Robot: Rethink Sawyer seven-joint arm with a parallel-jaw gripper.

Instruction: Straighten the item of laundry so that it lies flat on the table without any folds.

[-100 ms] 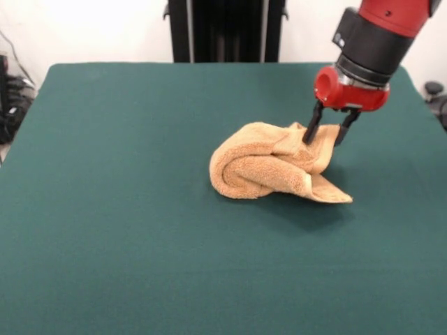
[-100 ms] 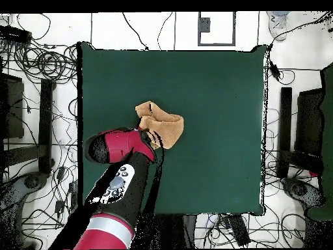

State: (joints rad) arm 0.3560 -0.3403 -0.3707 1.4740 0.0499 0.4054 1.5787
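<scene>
Spreading across nearly the whole front view, the table (image 1: 140, 265) carries a dark green cloth top with bare green on every side of the one thing lying on it. In the overhead view the same green square (image 2: 221, 163) sits among tangled cables on a pale floor.

Next in size comes the arm (image 1: 380, 31) — red and black, dropping in from the upper right of the front view, its red collar just above the cloth. From overhead it reaches up from the bottom edge at a slant (image 2: 117, 189), its red head hiding part of the heap.

The towel (image 1: 269, 164) lies a little right of the table's middle in the front view, orange-tan and bunched into a rolled lump. One thick fold curls round on the left side, while a flat corner pokes out low on the right, resting on the green. From overhead the towel (image 2: 166, 127) shows as a crumpled patch with a small flap turned toward the upper left.

The gripper (image 1: 327, 132) stands at the heap's upper right edge — two dark fingers (image 1: 310, 129) point down with a raised ridge of terry between them, but the hand is open, not clamped on the towel.
</scene>
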